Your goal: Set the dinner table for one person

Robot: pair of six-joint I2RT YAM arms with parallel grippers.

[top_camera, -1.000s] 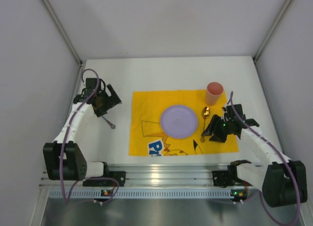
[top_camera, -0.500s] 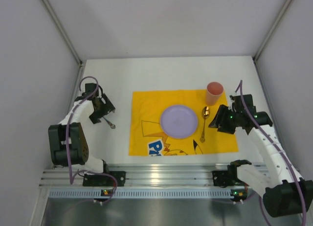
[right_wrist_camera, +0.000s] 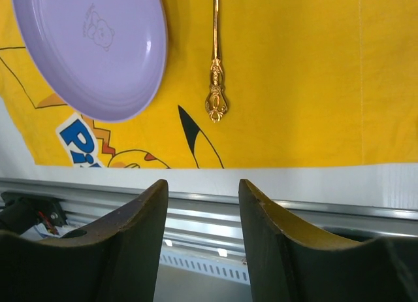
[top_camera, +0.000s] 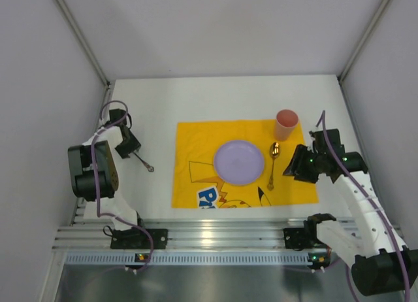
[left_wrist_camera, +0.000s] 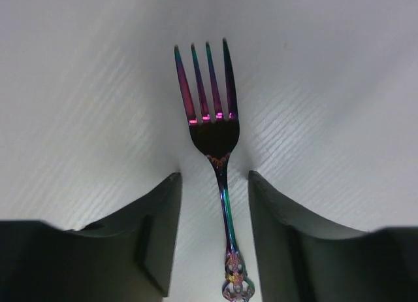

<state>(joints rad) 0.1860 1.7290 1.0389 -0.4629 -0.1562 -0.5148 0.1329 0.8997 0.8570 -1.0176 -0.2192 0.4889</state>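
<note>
White dinner table [top_camera: 222, 99] fills the bay, and the left arm sits folded tight by its left edge, more hunched than a second ago, with the left gripper [left_wrist_camera: 214, 178] tipped down and its fingers narrowed either side of the handle of the one fork [left_wrist_camera: 213, 129], not quite touching. The right arm reaches in near the right edge, and the right gripper [right_wrist_camera: 203, 184] has backed off the one gold spoon [top_camera: 272, 163], fingers apart and holding nothing. One yellow mat [top_camera: 196, 145] carries that spoon, one purple plate [top_camera: 239, 162] mid-mat and one pink cup [top_camera: 286, 124] at its far right corner, none shifted.
</note>
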